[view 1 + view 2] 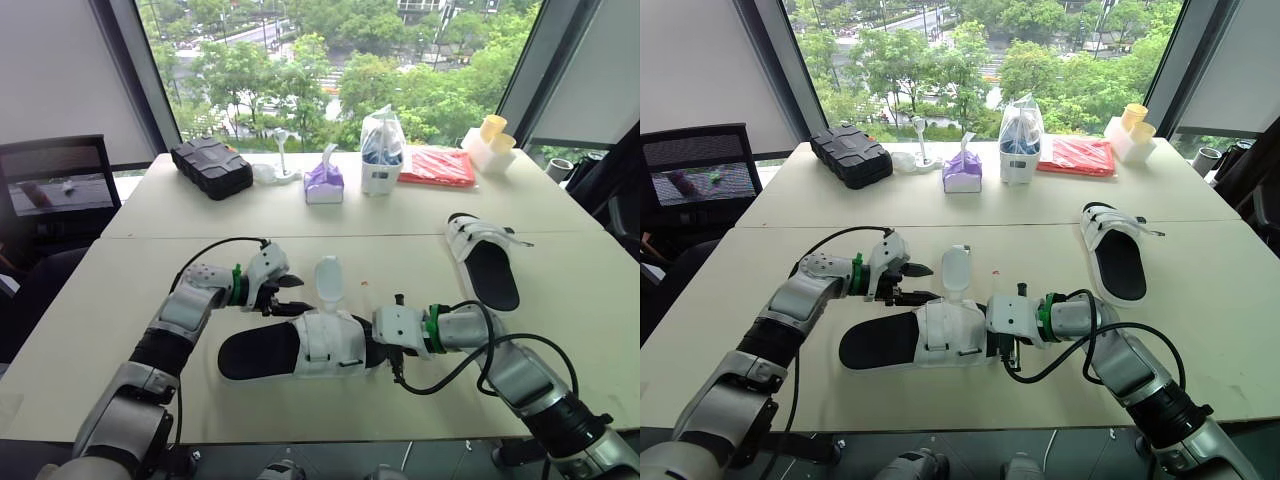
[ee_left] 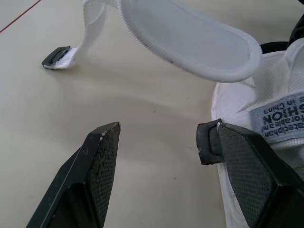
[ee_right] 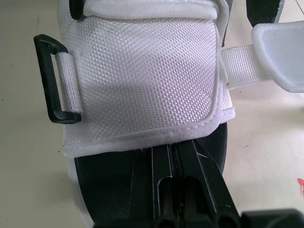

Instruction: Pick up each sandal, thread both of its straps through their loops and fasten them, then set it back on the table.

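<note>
Left gripper (image 2: 159,135), fingers apart, hovers beside the sandal's (image 1: 262,352) loose strap (image 1: 328,280); right gripper (image 3: 176,147), fingers together, rests on its sole (image 3: 118,190).

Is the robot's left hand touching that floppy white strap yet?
Apart. In the left wrist view, the left gripper has its jaws open, and bare table shows between them and the loose strap.

office meeting room | pale tables (image 1: 560,330) | black mesh chair (image 1: 60,190) | window (image 1: 340,60) over treetops
</note>
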